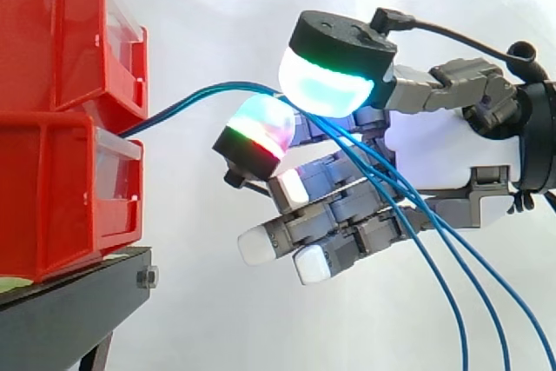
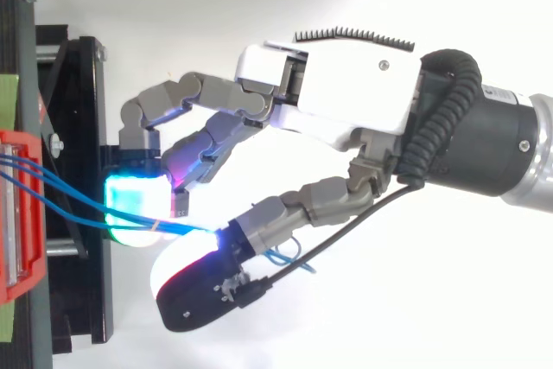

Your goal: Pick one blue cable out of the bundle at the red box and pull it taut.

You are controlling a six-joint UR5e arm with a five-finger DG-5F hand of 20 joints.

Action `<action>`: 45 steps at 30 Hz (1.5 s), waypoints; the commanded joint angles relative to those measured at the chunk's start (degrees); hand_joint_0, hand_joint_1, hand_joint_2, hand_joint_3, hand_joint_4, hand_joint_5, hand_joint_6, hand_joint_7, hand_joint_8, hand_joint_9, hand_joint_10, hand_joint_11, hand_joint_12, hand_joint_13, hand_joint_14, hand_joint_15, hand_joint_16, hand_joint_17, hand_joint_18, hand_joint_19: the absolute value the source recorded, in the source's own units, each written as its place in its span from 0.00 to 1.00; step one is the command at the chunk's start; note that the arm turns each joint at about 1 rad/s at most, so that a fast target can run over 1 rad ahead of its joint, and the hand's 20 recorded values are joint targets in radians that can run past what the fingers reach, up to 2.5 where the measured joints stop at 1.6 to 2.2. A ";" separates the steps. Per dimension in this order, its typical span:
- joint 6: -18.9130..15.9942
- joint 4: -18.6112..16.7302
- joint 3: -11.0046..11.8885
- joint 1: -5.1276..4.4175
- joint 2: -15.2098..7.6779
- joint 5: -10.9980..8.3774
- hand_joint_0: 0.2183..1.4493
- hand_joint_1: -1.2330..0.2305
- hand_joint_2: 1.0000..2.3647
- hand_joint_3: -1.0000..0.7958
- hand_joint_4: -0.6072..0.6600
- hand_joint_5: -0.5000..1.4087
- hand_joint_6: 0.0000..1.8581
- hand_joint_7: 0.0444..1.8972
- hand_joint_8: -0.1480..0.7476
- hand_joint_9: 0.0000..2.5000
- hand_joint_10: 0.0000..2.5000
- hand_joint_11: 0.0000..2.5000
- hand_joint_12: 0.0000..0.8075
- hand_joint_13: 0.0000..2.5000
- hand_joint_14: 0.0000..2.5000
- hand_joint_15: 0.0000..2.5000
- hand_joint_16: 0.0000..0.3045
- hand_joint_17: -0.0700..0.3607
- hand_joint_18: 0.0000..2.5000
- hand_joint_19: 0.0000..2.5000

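Blue cables (image 1: 221, 87) at the red box (image 1: 52, 206), side and top views. The strands leave the front of the box just under the upper bin (image 1: 52, 41), rise in a shallow bow and meet at one pinch point. Beyond it they fan apart and hang loose towards the lower right. We count three strands on the hanging side, and the top view shows three converging from the box. We therefore judge that the bundle, not a single cable, runs through the pinch. We cannot tell which strands are actually clamped.

The span between box and pinch is short and nearly straight, with a slight arch. We read it as close to taut, not fully so. The pinch sits near the box and slightly above the cables' exit. This probably keeps the free span short, so that a pull away from the box tightens it at once.

The hand (image 1: 434, 154) comes in from the right, palm side-on in the side view. Two of its fingers (image 1: 326, 89) are closed on the cables, one cyan-green pad above and one red-banded pad below. The other fingers, with white pads (image 1: 261, 245), are half curled beneath, clear of the strands and holding nothing.

The bins rest on the black stand (image 1: 69, 301) before the white curtain (image 1: 217, 6).
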State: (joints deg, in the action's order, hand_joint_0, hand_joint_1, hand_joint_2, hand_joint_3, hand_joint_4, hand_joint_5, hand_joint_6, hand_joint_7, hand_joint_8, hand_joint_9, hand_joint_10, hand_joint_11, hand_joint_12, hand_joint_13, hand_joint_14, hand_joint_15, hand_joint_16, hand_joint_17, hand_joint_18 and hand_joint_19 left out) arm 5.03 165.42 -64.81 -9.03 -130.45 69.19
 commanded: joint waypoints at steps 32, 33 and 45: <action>0.25 -0.09 -0.05 -0.11 0.02 0.06 0.36 0.20 0.01 0.36 0.66 0.17 0.46 0.68 0.61 0.36 0.01 0.38 0.59 0.32 0.00 0.14 0.21 0.49 0.34 0.18; 0.25 -0.01 -0.05 -0.11 0.02 0.06 0.36 0.19 0.01 0.35 0.66 0.17 0.46 0.68 0.61 0.36 0.01 0.38 0.59 0.32 0.00 0.14 0.21 0.49 0.34 0.18; 0.16 -0.01 0.04 -0.11 0.02 0.06 0.22 0.33 0.00 0.28 0.68 0.18 0.45 0.64 0.66 0.39 0.01 0.38 0.64 0.34 0.00 0.14 0.23 0.53 0.37 0.18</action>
State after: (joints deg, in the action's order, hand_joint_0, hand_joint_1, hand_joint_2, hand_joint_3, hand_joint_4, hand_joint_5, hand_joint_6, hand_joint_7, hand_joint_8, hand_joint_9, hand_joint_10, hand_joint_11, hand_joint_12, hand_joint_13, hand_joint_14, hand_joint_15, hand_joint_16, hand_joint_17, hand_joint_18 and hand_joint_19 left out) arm 5.27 165.33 -64.80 -9.06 -130.43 69.26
